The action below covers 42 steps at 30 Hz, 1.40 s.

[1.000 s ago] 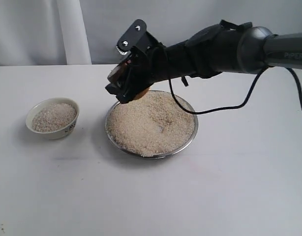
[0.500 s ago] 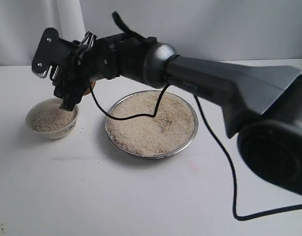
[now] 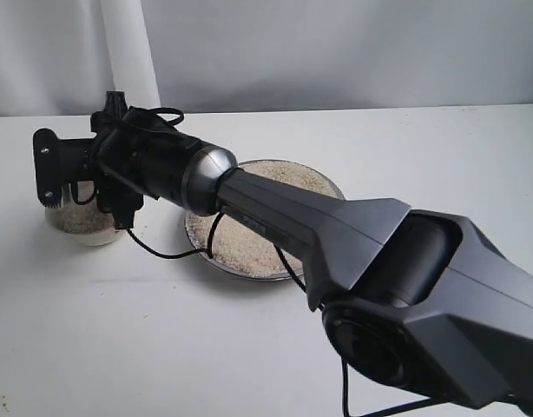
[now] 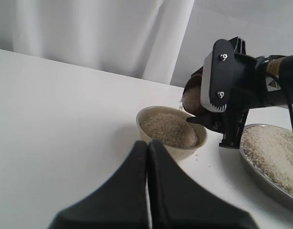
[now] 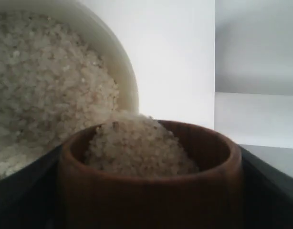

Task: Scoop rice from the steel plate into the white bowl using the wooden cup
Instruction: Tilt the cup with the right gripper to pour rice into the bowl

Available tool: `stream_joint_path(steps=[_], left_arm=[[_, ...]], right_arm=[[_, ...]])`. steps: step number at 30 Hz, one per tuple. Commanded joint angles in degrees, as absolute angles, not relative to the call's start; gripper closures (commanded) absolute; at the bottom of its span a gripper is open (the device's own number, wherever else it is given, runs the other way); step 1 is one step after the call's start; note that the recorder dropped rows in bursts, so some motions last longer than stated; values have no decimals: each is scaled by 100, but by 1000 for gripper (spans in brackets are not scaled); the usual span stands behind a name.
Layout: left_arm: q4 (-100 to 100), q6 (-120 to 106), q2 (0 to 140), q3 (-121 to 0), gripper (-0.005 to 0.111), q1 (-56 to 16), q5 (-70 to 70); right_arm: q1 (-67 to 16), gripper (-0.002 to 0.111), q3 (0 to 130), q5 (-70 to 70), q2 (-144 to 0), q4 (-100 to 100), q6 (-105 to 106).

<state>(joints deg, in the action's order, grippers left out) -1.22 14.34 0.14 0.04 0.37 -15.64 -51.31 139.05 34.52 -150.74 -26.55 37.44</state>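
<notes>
Since 1 second ago, the right gripper (image 4: 206, 105) has swung from the steel plate (image 3: 249, 271) to the white bowl (image 3: 86, 233).
It clamps the wooden cup (image 5: 151, 195), tilted at the bowl's rim, rice (image 5: 137, 148) apparently spilling in; the left gripper (image 4: 147, 181) is closed and empty.

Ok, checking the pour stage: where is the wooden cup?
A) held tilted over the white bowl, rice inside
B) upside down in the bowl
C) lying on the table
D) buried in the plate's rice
A: the right gripper holds the wooden cup tipped over the white bowl, rice heaped at its mouth.
</notes>
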Motion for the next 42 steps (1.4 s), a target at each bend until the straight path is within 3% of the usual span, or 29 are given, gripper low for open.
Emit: stream_joint_path(steps=[1,42], left_arm=[[-102,1455,0,0,107,0,-1523],[-102,1455,0,0,107,0,-1523]], right_arm=[[-5206,108,14012,3482,-15086,-3277,3701],[-5486,108,14002,3341,-15326,-5903,4436]])
